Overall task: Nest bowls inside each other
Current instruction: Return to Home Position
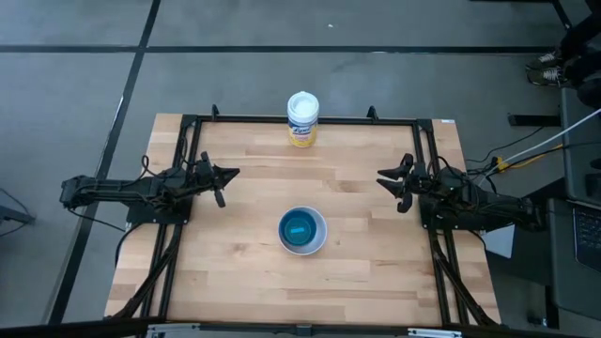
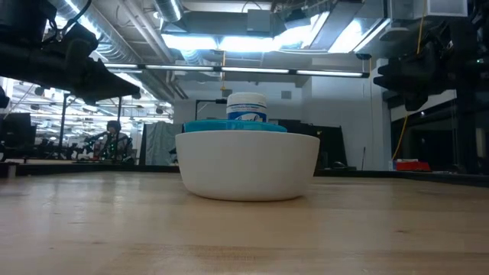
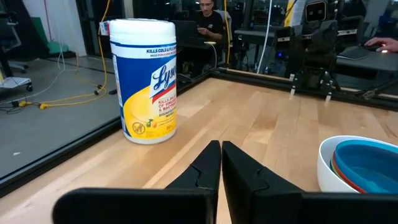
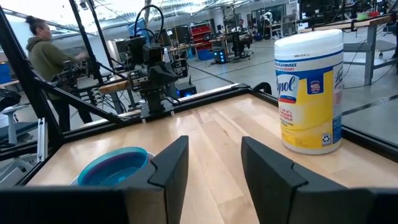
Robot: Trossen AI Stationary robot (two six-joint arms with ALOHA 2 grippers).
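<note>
The bowls stand nested in one stack [image 1: 302, 231] in the middle of the table, toward its near edge. The white bowl [image 2: 248, 164] is outermost and rests on its base. A teal bowl's rim [image 2: 235, 127] shows above it, and a red rim [image 3: 336, 167] shows between them in the left wrist view. My left gripper [image 1: 231, 174] hovers at the table's left, shut, level, pointing at the middle. My right gripper [image 1: 382, 178] hovers at the right, open, with nothing between its fingers. Both are well clear of the stack.
A white canister with a yellow label [image 1: 302, 119] stands upright at the middle of the far edge. A black frame [image 1: 282, 120] runs along the table's sides. People are at work in the room beyond the table [image 4: 53, 56].
</note>
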